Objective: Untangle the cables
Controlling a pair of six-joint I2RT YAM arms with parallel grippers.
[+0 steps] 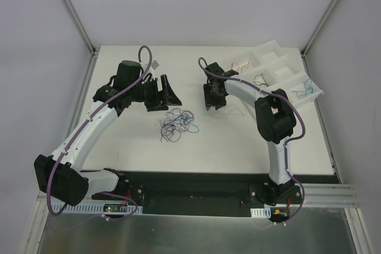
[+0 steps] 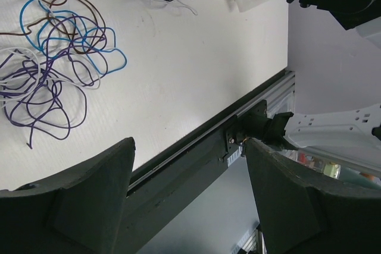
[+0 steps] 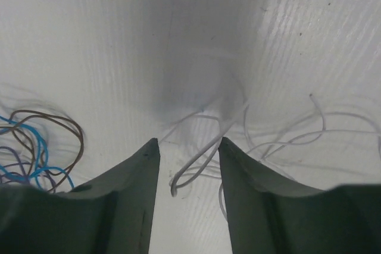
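Observation:
A tangle of purple, blue, brown and white cables (image 1: 177, 123) lies on the white table between the arms; it also shows in the left wrist view (image 2: 50, 57). My left gripper (image 1: 169, 93) is open and empty, raised just behind and left of the tangle. My right gripper (image 1: 213, 100) is open, pointing down at the table to the right of the tangle. A loose white cable (image 3: 199, 160) lies on the table between its open fingers, ungripped. An edge of the coloured tangle (image 3: 36, 147) shows at the far left of the right wrist view.
A white compartment tray (image 1: 286, 72) stands at the back right, holding separated red, dark and blue cables. Metal frame posts rise at the table's back corners. A black rail (image 1: 196, 188) runs along the near edge.

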